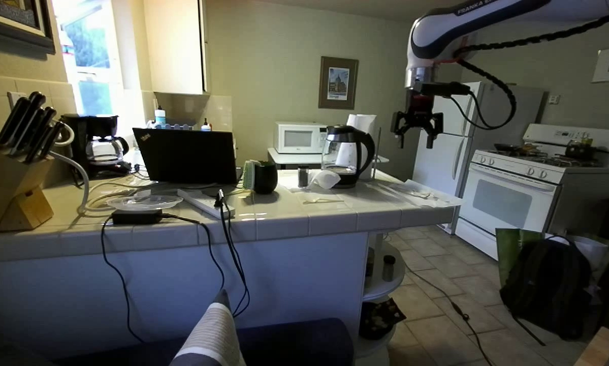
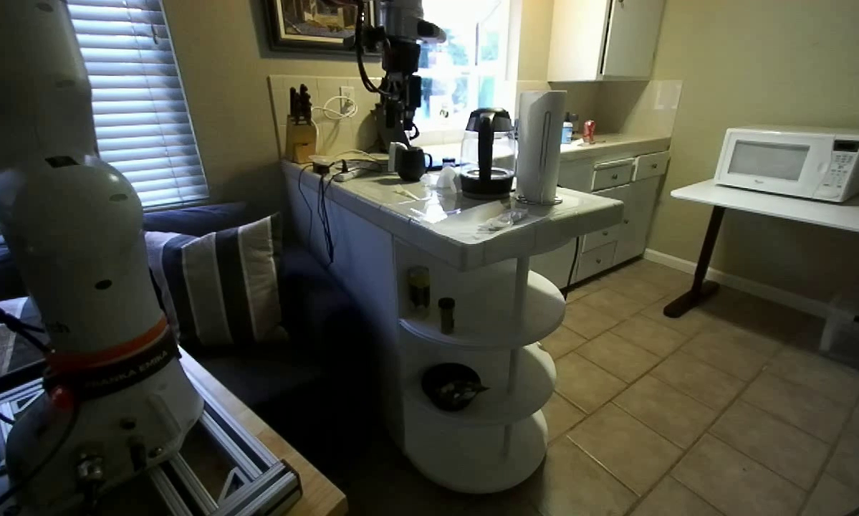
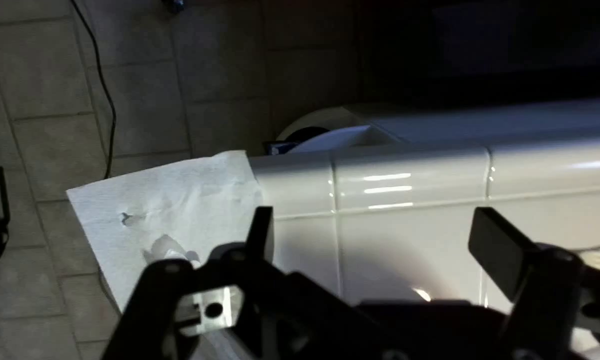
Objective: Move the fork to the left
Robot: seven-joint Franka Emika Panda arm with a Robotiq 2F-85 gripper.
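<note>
In the upper right of an exterior view, the pincer [image 1: 415,141] is hanging, jaws apart; near centre, a slim pale item [image 1: 320,201] is lying on the desk [image 1: 334,222].

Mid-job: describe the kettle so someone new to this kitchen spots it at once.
Start at the tiled counter, at its end above the rounded shelves. There a white paper roll stands upright, and the kettle stands beside it. Unlike the roll and the black mug, the kettle is clear glass, trimmed in black.

The wrist view's lower edge crops the pincer [image 3: 373,233].
</note>
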